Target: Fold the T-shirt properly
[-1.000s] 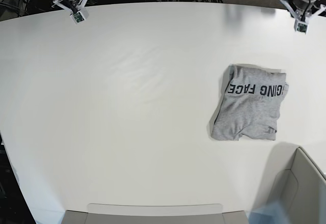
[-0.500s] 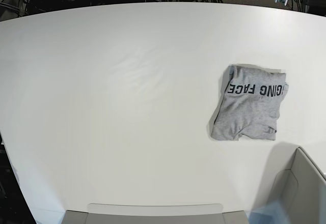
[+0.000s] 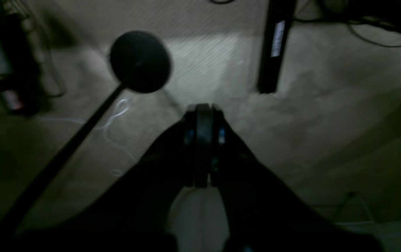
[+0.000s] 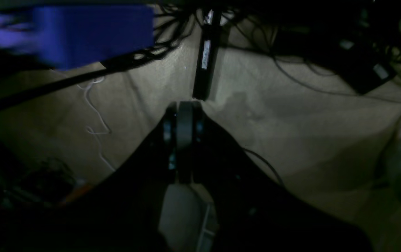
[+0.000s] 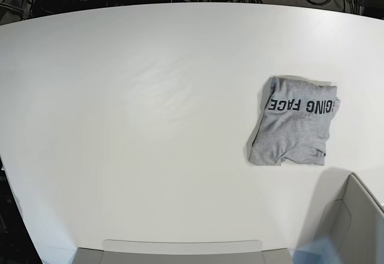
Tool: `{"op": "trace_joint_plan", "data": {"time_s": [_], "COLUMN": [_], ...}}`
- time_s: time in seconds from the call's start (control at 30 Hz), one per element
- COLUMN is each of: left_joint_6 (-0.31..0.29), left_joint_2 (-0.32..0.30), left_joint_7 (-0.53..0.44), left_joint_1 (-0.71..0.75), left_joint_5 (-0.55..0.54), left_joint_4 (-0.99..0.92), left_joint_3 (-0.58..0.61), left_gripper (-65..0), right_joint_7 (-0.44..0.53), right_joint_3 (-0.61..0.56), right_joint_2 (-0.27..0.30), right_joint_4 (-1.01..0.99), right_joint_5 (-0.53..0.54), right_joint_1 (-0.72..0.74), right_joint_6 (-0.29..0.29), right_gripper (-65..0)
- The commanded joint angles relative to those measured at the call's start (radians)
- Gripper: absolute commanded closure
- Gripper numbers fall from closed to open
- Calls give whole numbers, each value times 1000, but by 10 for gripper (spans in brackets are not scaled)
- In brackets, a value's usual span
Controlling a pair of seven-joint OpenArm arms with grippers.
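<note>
Folded grey T-shirt (image 5: 295, 122), black lettering "GING FACE", white table (image 5: 150, 126)

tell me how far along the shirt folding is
Done, by the look of it: the T-shirt lies as a compact folded bundle on the white table, lettering up. In hand: nothing; the left tool and right tool are shut, empty, over the floor. Left: at most tidying the slightly uneven lower edge.

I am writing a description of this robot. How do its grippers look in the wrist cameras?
Both look black. The left gripper and right gripper each show two flat fingers tapering from a broad dark base, with small bluish spots near the tips. The pictures are dim.
</note>
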Motion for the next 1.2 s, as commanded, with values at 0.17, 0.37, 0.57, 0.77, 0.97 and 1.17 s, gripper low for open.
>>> {"op": "trace_joint_plan", "data": {"time_s": [0.17,0.37,0.57,0.77,0.97,1.17], "left_joint_6": [-1,-1,145,404,477,478], "left_joint_2": [-78,-173,-190,-182,-167,-157], "left_joint_7": [-145,-320,-404,-403,-403,-403], "left_joint_1": [-138,-310,-396,-408,-429,-468], "left_joint_5": [56,148,156,156,156,156], "left_joint_4": [-365,-787,-964,-964,-964,-964], "left_joint_3": [1,2,-1,-4,-4,-2], "left_gripper": [0,0,0,0,0,0], "right_joint_7": [96,282,498,688,717,717], "right_joint_3": [6,62,210,305,301,298], "right_joint_2": [2,0,112,243,260,224], "right_joint_4": [-228,-594,-1097,-1491,-1528,-1528], "right_joint_5": [-83,-187,-303,-368,-368,-373], "right_joint_1": [126,291,523,678,695,696], "right_joint_6": [0,-73,-92,-93,-93,-93], "right_gripper": [0,0,0,0,0,0]}}
